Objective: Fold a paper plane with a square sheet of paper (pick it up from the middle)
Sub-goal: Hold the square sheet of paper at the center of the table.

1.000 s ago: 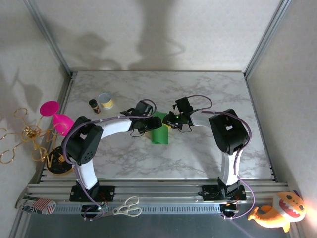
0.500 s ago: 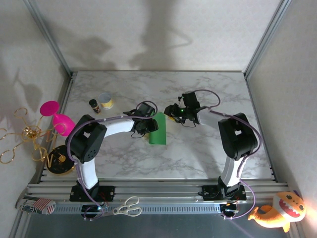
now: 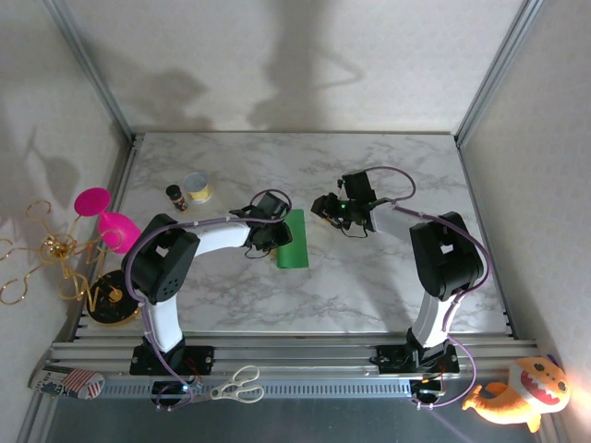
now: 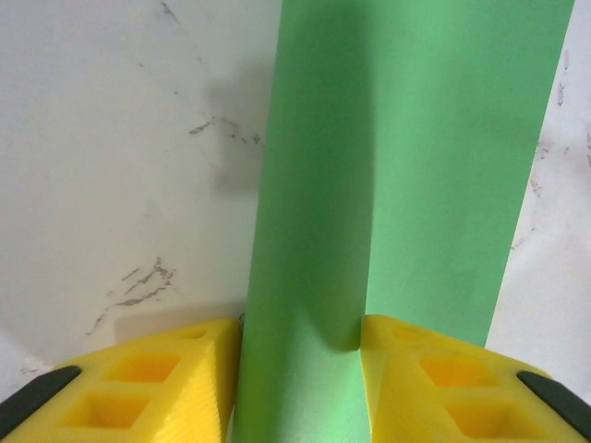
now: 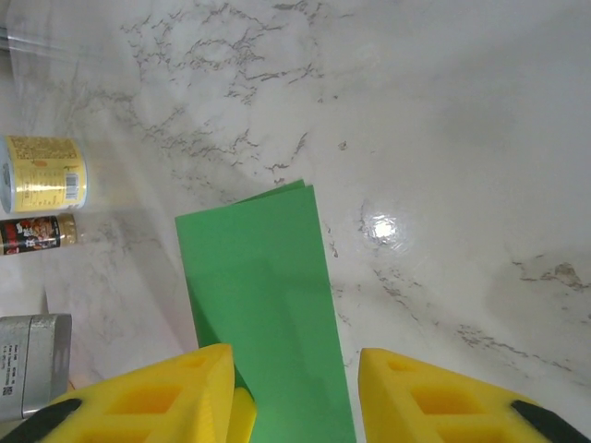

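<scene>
The square sheet of paper (image 3: 295, 238) is bright green and lies on the marble table folded into a narrow strip. My left gripper (image 3: 274, 235) stands at its left long edge. In the left wrist view a raised fold of the sheet of paper (image 4: 406, 166) fills the gap of the left gripper (image 4: 300, 369), between both yellow fingers (image 4: 138, 388), and that gripper is still closing on it. My right gripper (image 3: 325, 208) hovers to the right of the strip, apart from it. It is open in the right wrist view (image 5: 295, 397), with the sheet of paper (image 5: 263, 295) flat on the table below.
A yellow can (image 3: 196, 188) and a small dark bottle (image 3: 175, 196) stand at the table's back left, also seen as can (image 5: 42, 173) and bottle (image 5: 37, 233). A pink cup (image 3: 103, 220) sits past the left edge. Scissors (image 3: 237, 385) lie on the front rail.
My right gripper has let go of the paper, opened and drawn back to the right. The bulged paper has settled into a flat strip. My left gripper's jaws have narrowed onto its left fold.
</scene>
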Tool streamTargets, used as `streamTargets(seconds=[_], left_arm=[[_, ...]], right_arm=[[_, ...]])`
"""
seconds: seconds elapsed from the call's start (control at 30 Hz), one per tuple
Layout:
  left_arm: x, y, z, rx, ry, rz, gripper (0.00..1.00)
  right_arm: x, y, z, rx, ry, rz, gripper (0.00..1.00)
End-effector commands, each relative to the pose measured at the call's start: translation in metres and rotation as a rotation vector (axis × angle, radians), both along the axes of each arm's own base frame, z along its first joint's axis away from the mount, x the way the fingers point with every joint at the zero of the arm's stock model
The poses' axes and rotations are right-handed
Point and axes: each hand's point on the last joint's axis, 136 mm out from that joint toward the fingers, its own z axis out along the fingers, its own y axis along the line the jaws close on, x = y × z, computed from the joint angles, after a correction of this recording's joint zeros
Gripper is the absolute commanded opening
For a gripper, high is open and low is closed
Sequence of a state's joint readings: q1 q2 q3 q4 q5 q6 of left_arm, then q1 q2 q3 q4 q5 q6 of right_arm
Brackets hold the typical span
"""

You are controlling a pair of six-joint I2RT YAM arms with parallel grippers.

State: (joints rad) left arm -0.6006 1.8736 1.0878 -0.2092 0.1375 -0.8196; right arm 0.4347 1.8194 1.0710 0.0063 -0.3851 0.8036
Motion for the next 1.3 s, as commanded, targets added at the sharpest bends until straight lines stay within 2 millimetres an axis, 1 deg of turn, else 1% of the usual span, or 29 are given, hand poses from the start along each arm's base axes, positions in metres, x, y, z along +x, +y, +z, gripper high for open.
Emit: streamTargets(seconds=[0.0,0.4,0.6,1.0,1.1,1.27], left_arm=[[-0.015,0.035,-0.043,0.129,0.082,0.076,0.4],[-0.022,0.039,-0.057,0.149,0.117,0.075,0.37],[-0.022,0.04,-0.06,0.153,0.125,0.082,0.39],[-0.025,0.043,-0.068,0.171,0.144,0.096,0.39],[-0.025,0.044,-0.069,0.175,0.146,0.094,0.39],[-0.027,0.045,-0.072,0.184,0.155,0.087,0.39]], right_arm=[[-0.005,-0.004,-0.013,-0.029,0.019,0.003,0.42],[-0.008,-0.002,-0.019,-0.026,0.036,0.017,0.41],[-0.009,0.001,-0.021,-0.023,0.042,0.026,0.42],[-0.01,0.007,-0.023,-0.02,0.044,0.046,0.42],[-0.012,0.013,-0.021,-0.01,0.036,0.073,0.41],[-0.017,0.028,-0.02,0.024,0.032,0.135,0.36]])
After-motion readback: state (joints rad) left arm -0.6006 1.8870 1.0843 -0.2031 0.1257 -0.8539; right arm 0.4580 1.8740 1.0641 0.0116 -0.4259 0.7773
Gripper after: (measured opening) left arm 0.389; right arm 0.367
